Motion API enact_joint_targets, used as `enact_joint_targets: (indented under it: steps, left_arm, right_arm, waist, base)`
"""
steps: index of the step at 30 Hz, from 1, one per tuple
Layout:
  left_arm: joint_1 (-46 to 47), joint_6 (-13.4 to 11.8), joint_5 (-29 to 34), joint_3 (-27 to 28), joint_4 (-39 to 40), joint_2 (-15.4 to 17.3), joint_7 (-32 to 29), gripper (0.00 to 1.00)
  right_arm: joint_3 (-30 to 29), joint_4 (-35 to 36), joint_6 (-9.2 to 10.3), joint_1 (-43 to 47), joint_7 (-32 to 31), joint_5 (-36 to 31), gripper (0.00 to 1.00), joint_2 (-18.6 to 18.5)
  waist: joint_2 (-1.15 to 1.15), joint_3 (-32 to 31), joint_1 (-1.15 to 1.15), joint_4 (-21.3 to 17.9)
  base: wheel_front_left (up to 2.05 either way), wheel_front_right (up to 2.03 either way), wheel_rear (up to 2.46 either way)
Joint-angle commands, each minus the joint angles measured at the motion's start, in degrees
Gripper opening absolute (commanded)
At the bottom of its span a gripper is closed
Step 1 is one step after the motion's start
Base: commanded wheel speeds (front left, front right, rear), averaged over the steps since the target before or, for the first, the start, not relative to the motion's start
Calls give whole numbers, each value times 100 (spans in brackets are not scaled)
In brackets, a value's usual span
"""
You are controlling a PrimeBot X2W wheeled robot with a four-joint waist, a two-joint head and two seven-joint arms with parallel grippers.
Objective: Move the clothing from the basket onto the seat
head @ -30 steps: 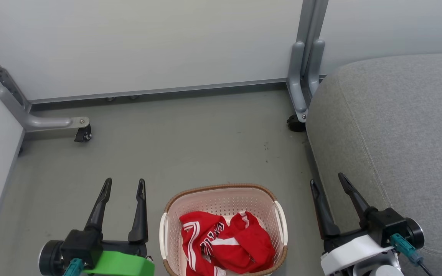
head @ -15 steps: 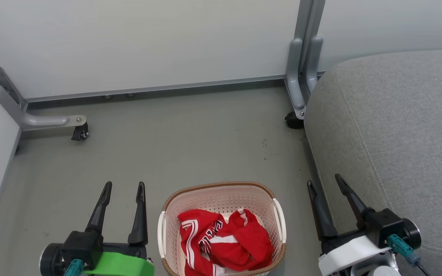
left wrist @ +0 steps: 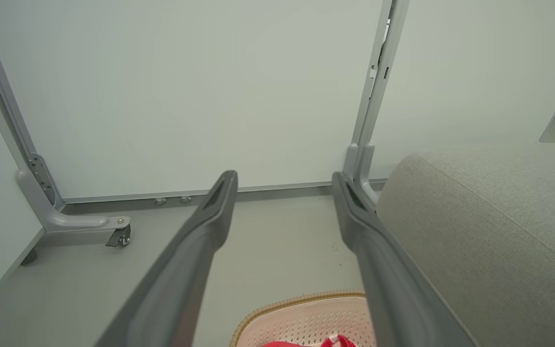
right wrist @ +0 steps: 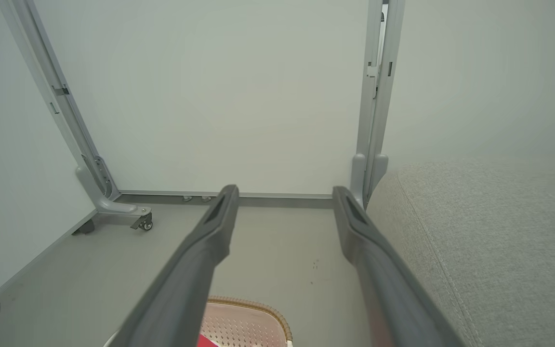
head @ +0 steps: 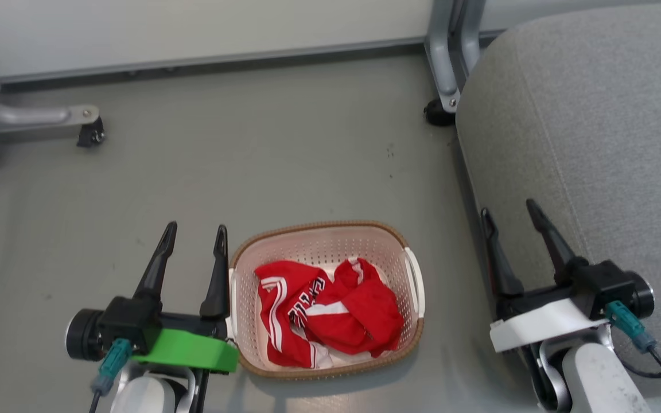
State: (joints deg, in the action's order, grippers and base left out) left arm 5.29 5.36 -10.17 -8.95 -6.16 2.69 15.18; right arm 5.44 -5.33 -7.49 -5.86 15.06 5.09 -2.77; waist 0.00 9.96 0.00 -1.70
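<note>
Evidently, the left pincer (head: pixel 197 226) and right pincer (head: pixel 507 206) are held open and empty, pointed forward beside the basket (head: pixel 319 225); the left perhaps touches its handle.

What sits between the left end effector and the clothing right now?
In the head view, the basket itself: its perforated left wall and white handle stand between the open left end effector and the clothing.
</note>
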Motion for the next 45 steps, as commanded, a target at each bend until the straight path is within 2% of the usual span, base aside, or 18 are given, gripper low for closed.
enact_joint_targets:
  steps: [1,11,14,18,22,26,31,38,45]
  left_arm:
    - [275,37,50,-14,-60,36,-4,100]
    - [1692,211,466,-630,-953,72,-4,100]
    - [2186,217,553,-1149,-1408,222,-4,100]
    - [2845,218,507,-2133,-2113,617,-4,100]
    - [3453,218,419,-3039,-2751,963,-4,100]
    - [3985,217,293,-3641,-3489,1177,-5,100]
    - [4548,218,303,-4204,-4387,1158,-4,100]
    - [5008,217,36,-5222,-5047,1190,-44,100]
    - [5378,218,-112,-5847,-5654,1267,-474,100]
  right_arm:
    - [-53,60,0,-219,18,-56,100,-20]
    - [-432,424,0,-1072,18,-497,100,-29]
    - [-572,575,0,-1267,18,-575,100,-47]
    - [-672,773,0,-1442,18,-598,100,-37]
    - [-626,942,1,-1533,18,-552,100,-24]
    - [-573,1051,0,-1549,18,-385,100,-15]
    - [-524,1109,0,-1486,18,-112,100,-11]
    - [-485,1054,1,-1489,18,268,100,-9]
    - [-440,1030,1,-1537,18,478,100,-12]
  waist:
    - [0,1036,0,8]
    - [0,2639,0,-13]
    - [0,3007,0,-98]
    - [0,3354,0,-273]
    - [0,3614,0,-505]
    - [0,3792,0,-732]
    - [0,3959,0,-980]
    - [0,4065,0,-1283]
    - [0,4156,0,-1519]
  base:
    - [0,0,0]
    - [0,0,0]
    - [0,0,0]
    - [0,0,0]
    - [0,0,0]
    - [0,0,0]
    - [0,0,0]
    - [0,0,0]
    - [0,0,0]
